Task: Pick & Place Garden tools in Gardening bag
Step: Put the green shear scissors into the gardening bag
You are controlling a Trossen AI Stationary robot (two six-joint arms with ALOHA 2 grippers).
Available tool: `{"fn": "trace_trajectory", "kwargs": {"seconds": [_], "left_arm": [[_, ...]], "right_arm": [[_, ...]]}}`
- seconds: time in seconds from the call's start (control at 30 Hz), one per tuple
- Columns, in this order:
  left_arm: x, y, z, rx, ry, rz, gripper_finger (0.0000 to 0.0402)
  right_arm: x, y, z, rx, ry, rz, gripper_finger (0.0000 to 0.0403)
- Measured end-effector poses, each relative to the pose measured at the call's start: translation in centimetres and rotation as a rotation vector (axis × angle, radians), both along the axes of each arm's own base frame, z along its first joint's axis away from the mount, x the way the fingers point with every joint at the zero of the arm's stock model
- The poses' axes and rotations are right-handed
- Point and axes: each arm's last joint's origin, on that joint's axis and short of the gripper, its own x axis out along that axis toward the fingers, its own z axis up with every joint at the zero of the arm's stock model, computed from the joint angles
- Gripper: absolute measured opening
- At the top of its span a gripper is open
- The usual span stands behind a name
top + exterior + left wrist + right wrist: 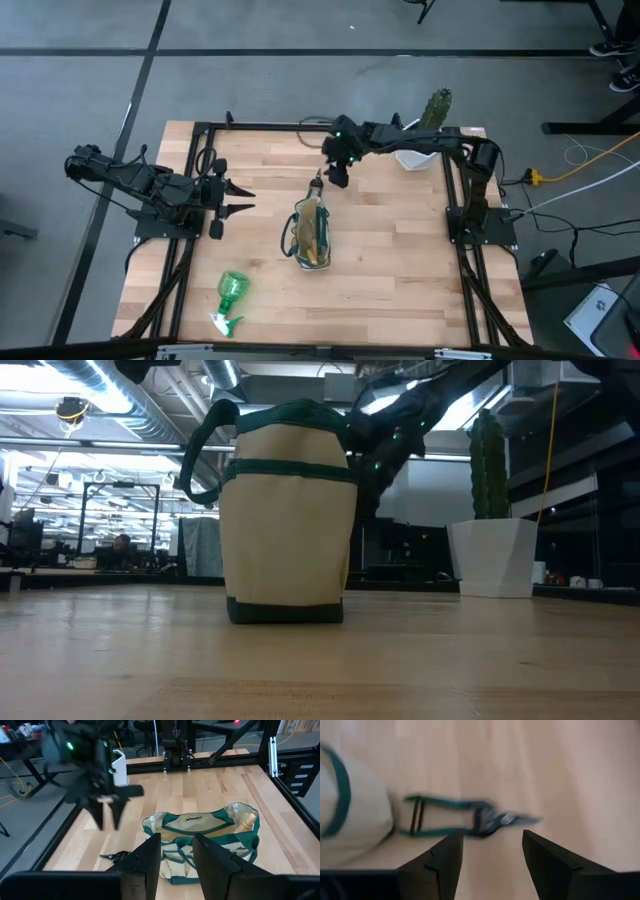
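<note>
1. Two arms worked at the worktop [380, 260]; the right claw [338, 176] hovered above the pruning shears [470, 816], its fingers spread wide and holding nothing, apparently lined up for a grasp from above.
2. The pruning shears lay flat on the wood just beside the gardening bag [312, 235], at the bag's far end, handles toward the fabric and blades pointing away; lying flat, they offered the claw a narrow body to close across.
3. The gardening bag stood upright near the middle of the worktop, its mouth open upward, so tools could be dropped in from above. A wooden handle [248, 821] already showed inside it.
4. The spray bottle [229, 300] lay on its side near the front edge, well apart from the bag and not yet packed.
5. The left claw [232, 199] waited at the left side, fingers partly apart and empty, pointing toward the bag.
6. A cactus [437, 108] in a white pot [492, 558] stood at the far right corner, outside the task.
</note>
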Motion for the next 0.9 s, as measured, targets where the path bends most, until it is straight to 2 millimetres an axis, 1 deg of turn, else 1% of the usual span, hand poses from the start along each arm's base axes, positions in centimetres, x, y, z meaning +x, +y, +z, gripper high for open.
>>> {"fn": "trace_trajectory", "kwargs": {"seconds": [0.1, 0.2, 0.3, 0.37, 0.5, 0.7, 0.8, 0.9], "left_arm": [[0.0, 0.0, 0.0, 0.000, 0.000, 0.000, 0.0111], [0.0, 0.0, 0.0, 0.000, 0.000, 0.000, 0.0111], [0.0, 0.0, 0.0, 0.000, 0.000, 0.000, 0.0108], [0.0, 0.0, 0.0, 0.000, 0.000, 0.000, 0.0107], [0.0, 0.0, 0.0, 0.000, 0.000, 0.000, 0.0109], [0.0, 0.0, 0.0, 0.000, 0.000, 0.000, 0.0111], [0.0, 0.0, 0.0, 0.000, 0.000, 0.000, 0.0108], [0.0, 0.0, 0.0, 0.000, 0.000, 0.000, 0.0107]], "right_arm": [[0.2, 1.8, -1.8, 0.034, 0.110, 0.048, 0.0206], [0.6, 3.8, -3.0, -0.002, 0.196, 0.102, 0.0206], [1.3, 5.8, -4.1, -0.075, 0.239, 0.136, 0.0206], [1.8, 7.0, -4.4, -0.093, 0.232, 0.172, 0.0206], [2.9, 9.2, -4.3, -0.112, 0.162, 0.223, 0.0206], [4.3, 11.7, -3.6, -0.131, 0.011, 0.294, 0.0206], [4.4, 12.2, -3.6, -0.152, 0.001, 0.327, 0.0206], [4.5, 11.7, -3.3, -0.167, -0.005, 0.350, 0.0206]]}}
